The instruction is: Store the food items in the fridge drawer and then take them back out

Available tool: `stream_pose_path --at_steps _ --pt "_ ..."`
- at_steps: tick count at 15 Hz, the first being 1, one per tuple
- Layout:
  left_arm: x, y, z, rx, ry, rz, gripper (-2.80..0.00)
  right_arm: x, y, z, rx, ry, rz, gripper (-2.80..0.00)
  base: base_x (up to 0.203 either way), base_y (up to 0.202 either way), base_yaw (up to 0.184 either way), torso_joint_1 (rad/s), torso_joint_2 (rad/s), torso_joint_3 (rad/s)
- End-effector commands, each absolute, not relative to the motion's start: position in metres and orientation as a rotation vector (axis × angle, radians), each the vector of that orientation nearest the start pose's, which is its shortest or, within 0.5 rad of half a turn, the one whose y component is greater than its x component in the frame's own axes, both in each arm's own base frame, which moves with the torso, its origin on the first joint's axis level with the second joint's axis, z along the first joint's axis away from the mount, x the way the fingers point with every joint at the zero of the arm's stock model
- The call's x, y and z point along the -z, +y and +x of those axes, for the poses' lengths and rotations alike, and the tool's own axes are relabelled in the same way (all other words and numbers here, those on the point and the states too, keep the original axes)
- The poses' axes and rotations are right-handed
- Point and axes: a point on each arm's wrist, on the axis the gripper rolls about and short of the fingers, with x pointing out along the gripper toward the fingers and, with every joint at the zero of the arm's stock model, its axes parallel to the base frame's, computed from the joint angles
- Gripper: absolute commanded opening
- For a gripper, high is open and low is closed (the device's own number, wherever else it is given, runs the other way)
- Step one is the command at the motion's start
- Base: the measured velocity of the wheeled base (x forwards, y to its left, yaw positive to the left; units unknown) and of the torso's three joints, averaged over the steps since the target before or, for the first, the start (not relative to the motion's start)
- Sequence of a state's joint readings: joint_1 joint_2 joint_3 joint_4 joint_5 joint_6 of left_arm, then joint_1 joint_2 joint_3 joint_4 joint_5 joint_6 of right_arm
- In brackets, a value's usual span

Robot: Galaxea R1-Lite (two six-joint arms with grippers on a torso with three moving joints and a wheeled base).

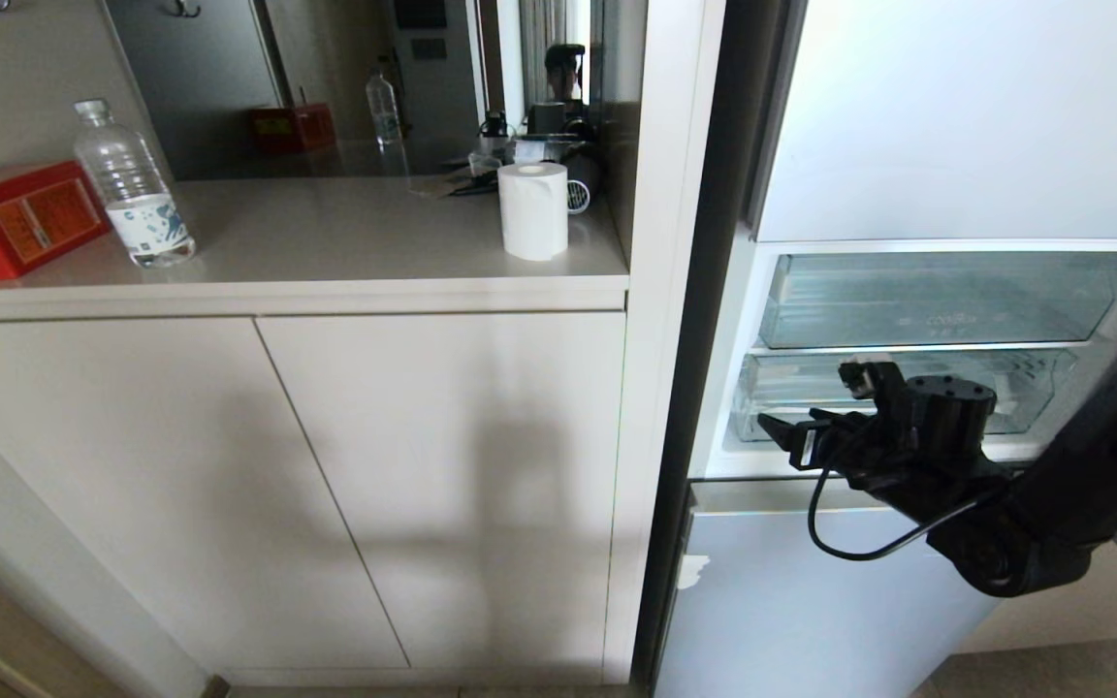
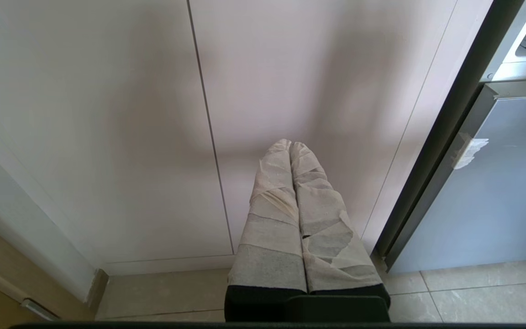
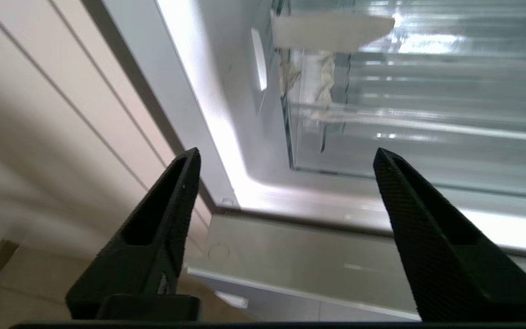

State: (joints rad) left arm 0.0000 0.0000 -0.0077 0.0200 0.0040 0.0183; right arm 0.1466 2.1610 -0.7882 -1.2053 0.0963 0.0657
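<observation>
The right gripper [image 3: 286,155], jaws wide and empty, faces the stiff, slippery clear plastic fridge drawer [image 1: 898,393], best gripped at its front rim.

Your right pincer [image 1: 815,412] hangs in front of the open fridge, level with the lower fridge drawer [image 1: 1024,393], its fingers pointing toward the cabinet side. They are spread wide. A second clear bin [image 1: 937,301] sits just above that drawer. Over on the counter [image 1: 326,242], a red box [image 1: 11,221] sits at the left edge, a water bottle [image 1: 132,189] just beside it, and a paper roll [image 1: 533,209] near the right edge.
</observation>
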Motion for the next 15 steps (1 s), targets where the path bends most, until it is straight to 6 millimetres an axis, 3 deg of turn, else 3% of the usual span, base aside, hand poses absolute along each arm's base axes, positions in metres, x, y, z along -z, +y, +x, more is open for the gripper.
stream_pose_path --at_steps 1,5,15 --pt "-0.076 0.0 -0.023 -0.004 0.014 0.018 -2.8 -0.064 0.059 0.384 -0.237 0.166 0.063 0.0 0.0 0.0 0.0 0.0 0.0 0.0" --pt "-0.076 0.0 -0.023 -0.004 0.014 0.018 -2.8 -0.059 0.062 0.405 -0.195 0.123 0.057 0.0 0.0 0.0 0.0 0.0 0.0 0.0" --pt "-0.076 0.0 -0.023 -0.004 0.014 0.018 -2.8 -0.056 0.066 0.433 -0.179 0.066 0.065 0.0 0.0 0.0 0.0 0.0 0.0 0.0"
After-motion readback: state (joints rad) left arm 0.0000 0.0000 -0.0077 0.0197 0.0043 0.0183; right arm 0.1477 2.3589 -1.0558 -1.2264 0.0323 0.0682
